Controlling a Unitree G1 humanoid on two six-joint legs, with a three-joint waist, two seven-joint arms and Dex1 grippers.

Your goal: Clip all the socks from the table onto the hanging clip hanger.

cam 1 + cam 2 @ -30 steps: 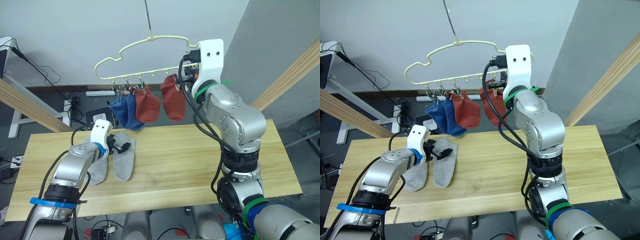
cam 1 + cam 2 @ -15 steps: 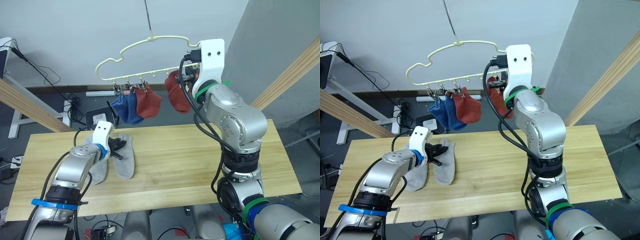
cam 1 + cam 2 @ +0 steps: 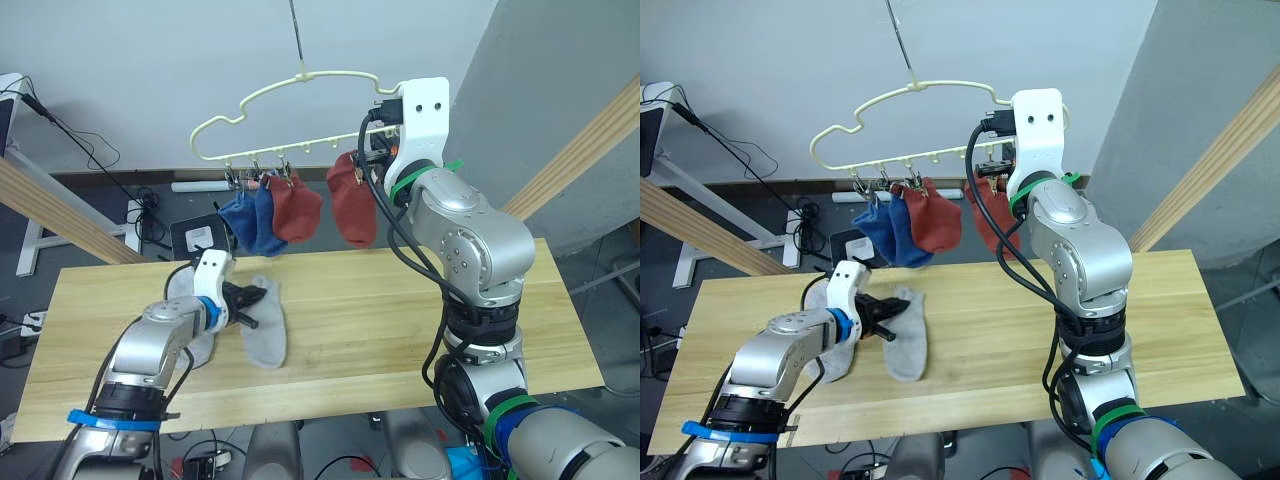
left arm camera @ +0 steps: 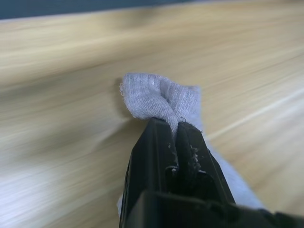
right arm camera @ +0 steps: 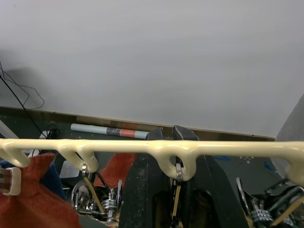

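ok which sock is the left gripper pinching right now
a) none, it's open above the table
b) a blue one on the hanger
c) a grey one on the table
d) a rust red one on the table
c: in the left wrist view the left gripper is shut on a bunched fold of the grey sock, which lies on the table.

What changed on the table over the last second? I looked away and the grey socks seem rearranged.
The left gripper, shut on a grey sock, has dragged it across the table toward the robot's right, away from the other grey sock. The right gripper stayed up at the clip hanger, where the blue and red socks hang as before.
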